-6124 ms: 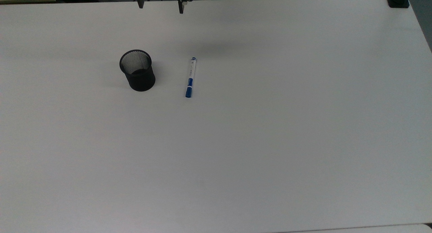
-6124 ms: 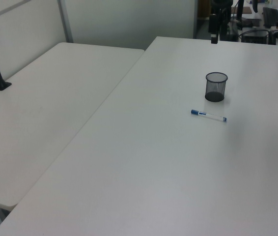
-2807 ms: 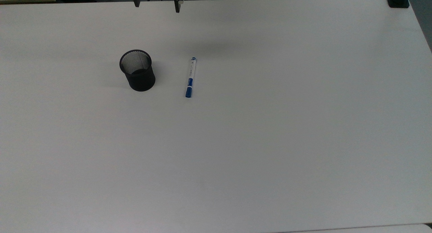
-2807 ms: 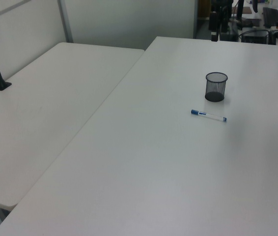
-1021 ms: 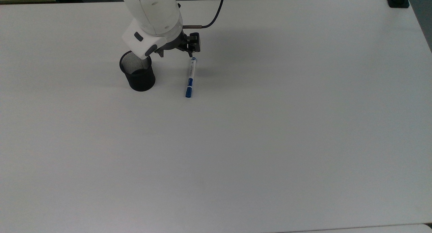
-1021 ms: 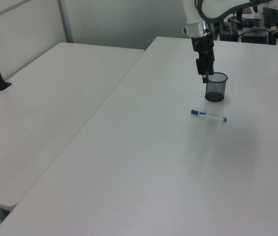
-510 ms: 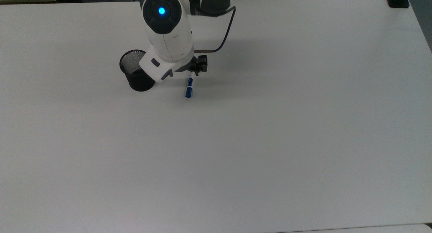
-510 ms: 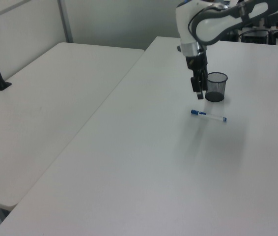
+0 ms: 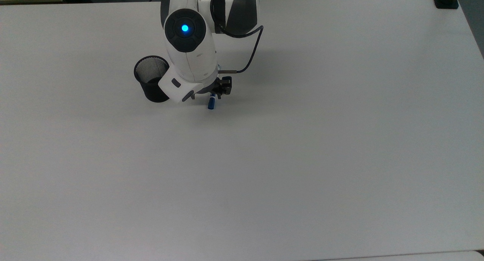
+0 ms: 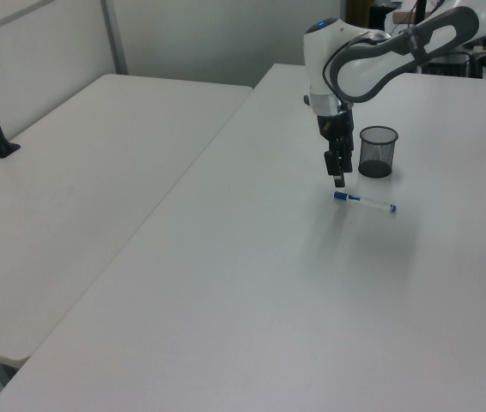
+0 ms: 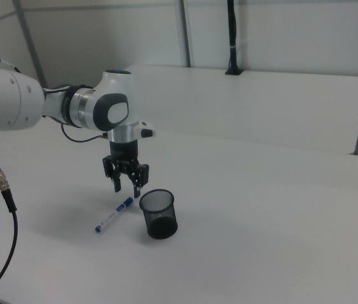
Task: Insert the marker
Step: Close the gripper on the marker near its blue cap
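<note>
We hover above the marker (image 11: pixel 114 215).
Our jaws stand spread, clear of it; it lies flat on the worktop (image 9: pixel 302 159) beside the mesh cup (image 11: pixel 159 214).

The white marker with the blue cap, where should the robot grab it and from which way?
Best guess: grip the white marker with the blue cap at its cap end, coming straight down from above. It lies flat on the white table, apart from the black mesh cup, so its long sides are free. The open gripper hangs above it.
</note>
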Controlling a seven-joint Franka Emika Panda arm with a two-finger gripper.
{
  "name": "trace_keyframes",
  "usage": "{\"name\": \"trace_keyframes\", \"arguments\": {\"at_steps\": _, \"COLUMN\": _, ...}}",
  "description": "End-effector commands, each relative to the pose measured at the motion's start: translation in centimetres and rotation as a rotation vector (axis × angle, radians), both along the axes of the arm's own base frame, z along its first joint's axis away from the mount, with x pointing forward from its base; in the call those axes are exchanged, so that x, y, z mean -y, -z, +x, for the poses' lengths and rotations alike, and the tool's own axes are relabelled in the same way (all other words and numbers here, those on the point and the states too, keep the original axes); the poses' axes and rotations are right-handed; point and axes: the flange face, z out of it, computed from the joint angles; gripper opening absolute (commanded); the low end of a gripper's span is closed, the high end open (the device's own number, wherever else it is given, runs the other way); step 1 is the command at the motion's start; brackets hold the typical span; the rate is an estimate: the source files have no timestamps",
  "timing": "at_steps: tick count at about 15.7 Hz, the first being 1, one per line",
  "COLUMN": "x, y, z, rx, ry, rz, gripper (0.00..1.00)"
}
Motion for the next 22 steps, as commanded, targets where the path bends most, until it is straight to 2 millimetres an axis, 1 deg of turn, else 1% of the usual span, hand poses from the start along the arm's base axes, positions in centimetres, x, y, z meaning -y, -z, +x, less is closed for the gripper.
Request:
{"name": "trace_keyframes", "arguments": {"at_steps": 1, "x": -0.6, "y": 0.6, "z": -0.7, "rx": 0.001, "ry": -0.002, "rz": -0.027, "gripper": 0.61}}
{"name": "trace_keyframes", "arguments": {"at_steps": 3, "x": -1.1, "y": 1.6, "z": -0.7, "rx": -0.014, "ry": -0.010, "rz": -0.030, "gripper": 0.57}}
{"name": "trace_keyframes", "arguments": {"at_steps": 5, "x": -1.3, "y": 2.0, "z": -0.7, "rx": -0.020, "ry": -0.014, "rz": -0.030, "gripper": 0.56}}
{"name": "trace_keyframes", "arguments": {"at_steps": 7, "x": -2.6, "y": 2.8, "z": -0.8, "rx": -0.030, "ry": -0.033, "rz": -0.036, "gripper": 0.56}}
{"name": "trace_keyframes", "arguments": {"at_steps": 9, "x": -2.8, "y": 3.5, "z": -0.7, "rx": -0.031, "ry": -0.020, "rz": -0.060, "gripper": 0.56}}
{"name": "trace_keyframes", "arguments": {"at_steps": 10, "x": -2.7, "y": 4.0, "z": -0.7, "rx": -0.036, "ry": -0.017, "rz": -0.072, "gripper": 0.54}}
{"name": "trace_keyframes", "arguments": {"at_steps": 11, "x": -2.8, "y": 4.0, "z": -0.7, "rx": -0.035, "ry": -0.020, "rz": -0.073, "gripper": 0.52}}
{"name": "trace_keyframes", "arguments": {"at_steps": 13, "x": -2.7, "y": 4.1, "z": -0.6, "rx": -0.035, "ry": -0.018, "rz": -0.073, "gripper": 0.43}}
{"name": "trace_keyframes", "arguments": {"at_steps": 15, "x": -2.7, "y": 4.1, "z": -0.6, "rx": -0.037, "ry": -0.018, "rz": -0.073, "gripper": 0.31}}
{"name": "trace_keyframes", "arguments": {"at_steps": 16, "x": -2.7, "y": 4.1, "z": -0.6, "rx": -0.037, "ry": -0.018, "rz": -0.073, "gripper": 0.24}}
{"name": "trace_keyframes", "arguments": {"at_steps": 18, "x": -2.6, "y": 4.0, "z": -0.6, "rx": -0.040, "ry": -0.017, "rz": -0.074, "gripper": 0.06}}
{"name": "trace_keyframes", "arguments": {"at_steps": 19, "x": -2.6, "y": 3.9, "z": -0.6, "rx": -0.043, "ry": -0.016, "rz": -0.074, "gripper": 0.00}}
{"name": "trace_keyframes", "arguments": {"at_steps": 22, "x": -2.6, "y": 3.2, "z": -0.6, "rx": -0.036, "ry": -0.013, "rz": -0.071, "gripper": 0.00}}
